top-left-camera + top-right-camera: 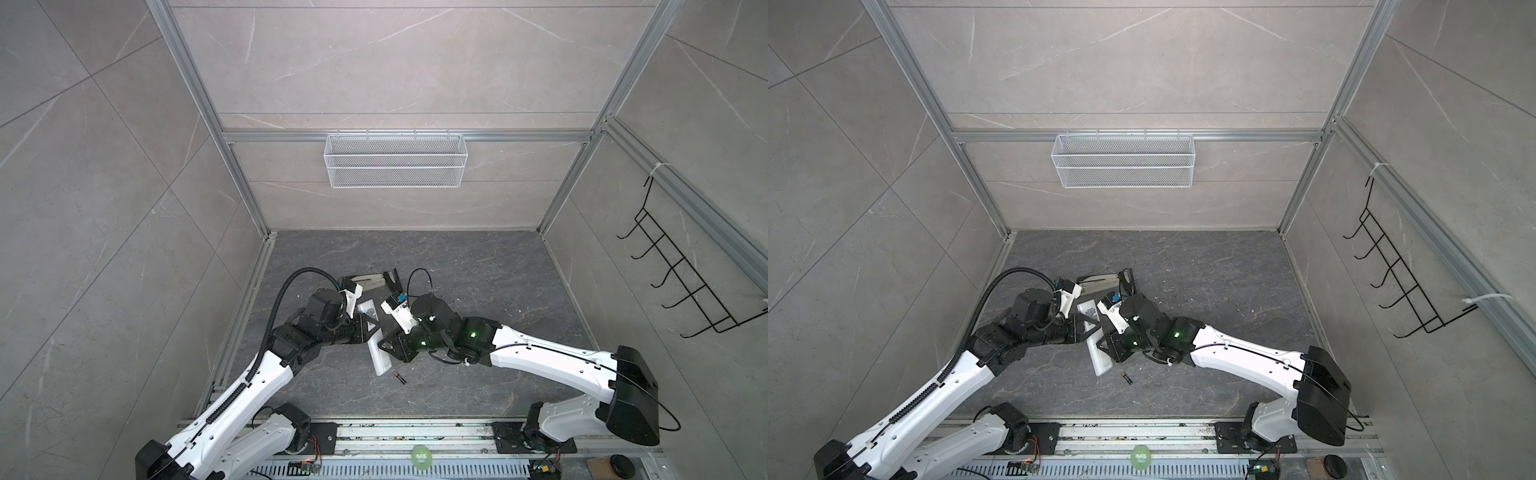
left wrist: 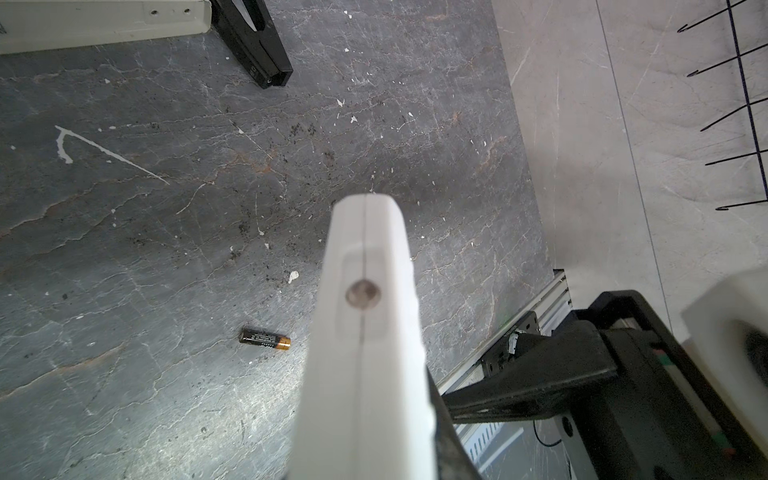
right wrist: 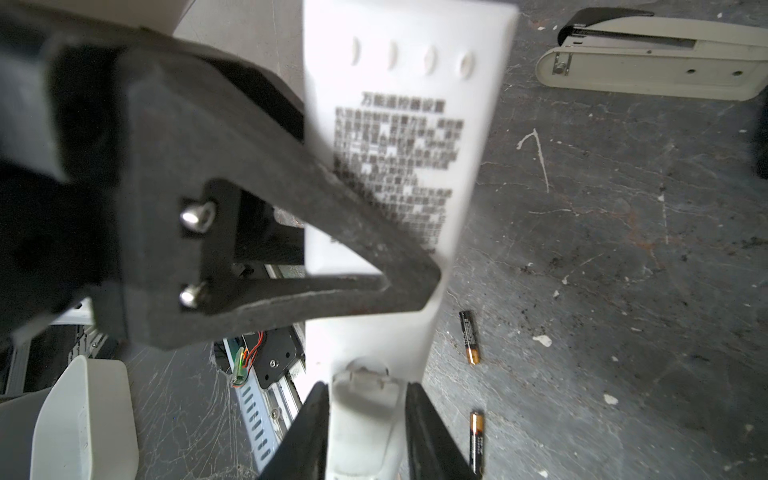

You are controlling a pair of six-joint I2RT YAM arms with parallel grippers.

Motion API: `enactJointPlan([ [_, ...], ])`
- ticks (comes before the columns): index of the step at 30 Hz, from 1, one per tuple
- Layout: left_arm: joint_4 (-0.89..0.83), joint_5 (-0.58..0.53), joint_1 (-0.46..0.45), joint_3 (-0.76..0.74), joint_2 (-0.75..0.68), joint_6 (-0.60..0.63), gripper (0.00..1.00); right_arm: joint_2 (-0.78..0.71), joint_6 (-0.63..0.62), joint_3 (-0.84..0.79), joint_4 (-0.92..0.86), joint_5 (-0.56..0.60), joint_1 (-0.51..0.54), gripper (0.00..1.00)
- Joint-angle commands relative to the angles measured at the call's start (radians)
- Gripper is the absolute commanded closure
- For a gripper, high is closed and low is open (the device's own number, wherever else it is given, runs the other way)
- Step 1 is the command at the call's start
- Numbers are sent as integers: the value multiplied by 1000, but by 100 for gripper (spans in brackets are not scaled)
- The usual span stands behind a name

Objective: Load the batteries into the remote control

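Observation:
The remote control [image 1: 380,358] [image 1: 1100,362] is held off the dark floor between both arms, its white back with the printed label [image 3: 399,145] facing up. My left gripper [image 1: 369,329] [image 2: 365,457] is shut on its middle, and one of its black fingers [image 3: 291,249] crosses the label. My right gripper [image 1: 387,344] [image 3: 365,432] is shut on the end with the cover latch [image 3: 365,376], a finger pressing each long edge. Two batteries [image 3: 469,336] [image 3: 476,440] lie loose on the floor beside the remote. Only one battery [image 1: 399,377] [image 1: 1126,378] [image 2: 264,339] shows in the other views.
A beige-and-black stapler [image 1: 365,282] [image 3: 648,75] lies open on the floor just behind the grippers. A white wire basket [image 1: 395,160] hangs on the back wall and a black hook rack [image 1: 685,282] on the right wall.

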Motion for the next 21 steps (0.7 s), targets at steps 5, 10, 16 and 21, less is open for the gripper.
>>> enactJointPlan([
  [5, 43, 29, -1, 13, -8, -5, 100, -30, -8, -18, -32, 12, 1, 64],
  [10, 47, 31, -1, 9, -8, -6, 100, -38, -5, -7, -27, 2, 3, 37],
  [16, 48, 35, -1, 12, -9, -7, 100, -8, -2, -6, -7, -7, 2, 27],
  [21, 51, 45, -2, 15, -11, -6, 100, 13, -3, 0, 6, -8, 1, 26],
])
